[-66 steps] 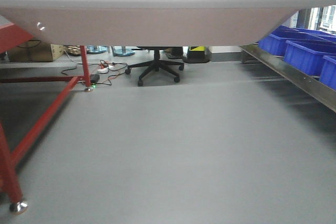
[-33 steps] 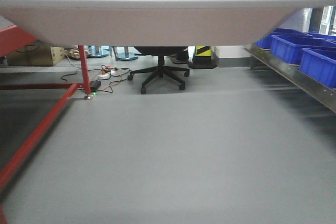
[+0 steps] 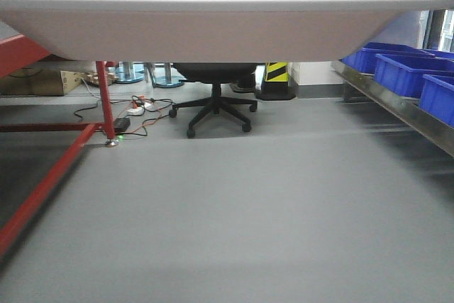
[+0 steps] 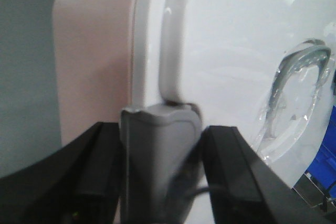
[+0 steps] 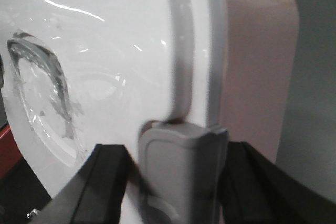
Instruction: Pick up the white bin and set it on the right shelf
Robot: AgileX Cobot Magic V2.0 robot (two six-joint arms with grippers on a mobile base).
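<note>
White bin (image 3: pixel 213 33) hangs off the floor, long axis across the front view, left gripper (image 4: pixel 161 174) and right gripper (image 5: pixel 176 182) each clamped on a grey end latch (image 4: pixel 160 140). The shelf (image 3: pixel 397 108) lies to its right and lower, nearer the right gripper.

Pinkish-white bin (image 3: pixel 213 33); blue crates (image 3: pixel 401 76)

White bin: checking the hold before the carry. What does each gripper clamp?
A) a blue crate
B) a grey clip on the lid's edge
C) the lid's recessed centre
B: the left gripper and right gripper each straddle a grey clip at the white bin's lid rim.
</note>
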